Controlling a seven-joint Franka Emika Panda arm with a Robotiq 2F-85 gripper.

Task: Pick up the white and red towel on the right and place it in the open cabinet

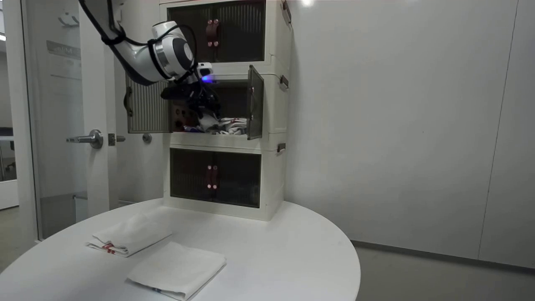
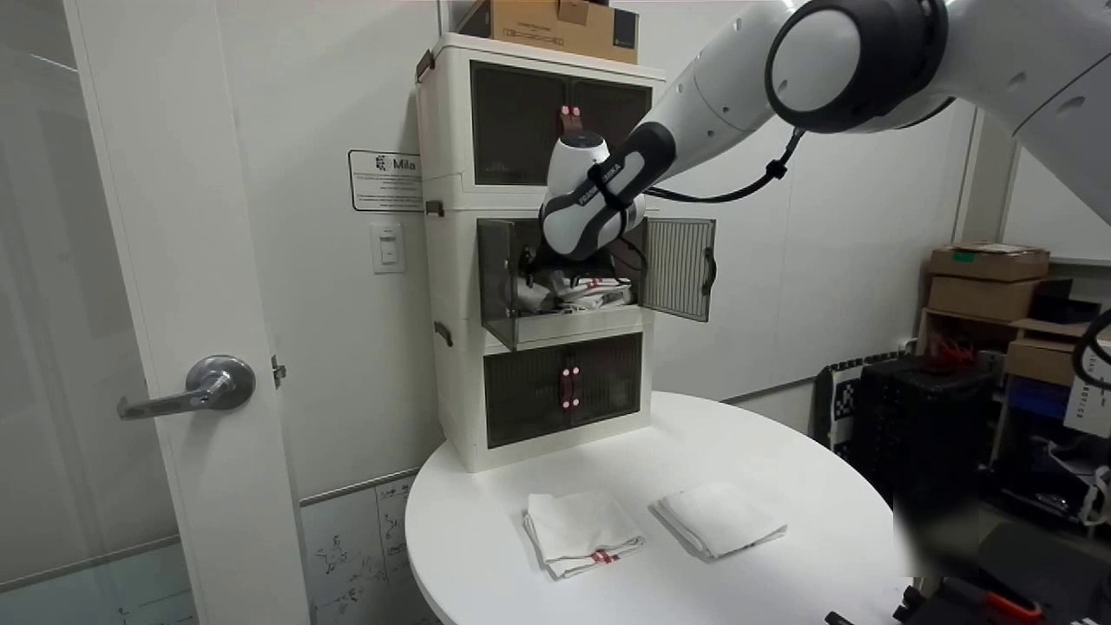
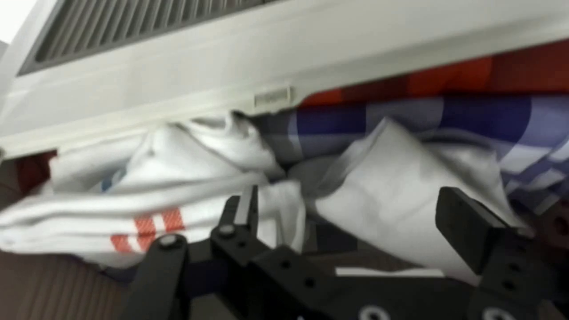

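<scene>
The open cabinet (image 1: pixel 209 140) is the middle unit of the white stack, its tinted doors swung out; it also shows in an exterior view (image 2: pixel 583 325). My gripper (image 1: pixel 205 109) is inside it, tilted down. In the wrist view the jaws (image 3: pixel 346 193) are wide apart. A folded white cloth with short red stripes (image 3: pixel 149 224), probably the white and red towel, lies in the cabinet beside the left finger. A loose, crumpled white cloth (image 3: pixel 395 195) lies beyond and between the fingers, partly behind the right one. Whether a finger touches it cannot be told.
The cabinet doors (image 1: pixel 149 106) (image 1: pixel 256 102) flank the opening. A blue-checked cloth (image 3: pixel 391 120) lies deeper inside. On the round table (image 1: pixel 284 251) lie a white cloth with a small red mark (image 1: pixel 136 234) and a plain folded white cloth (image 1: pixel 179 267). Closed units are above and below.
</scene>
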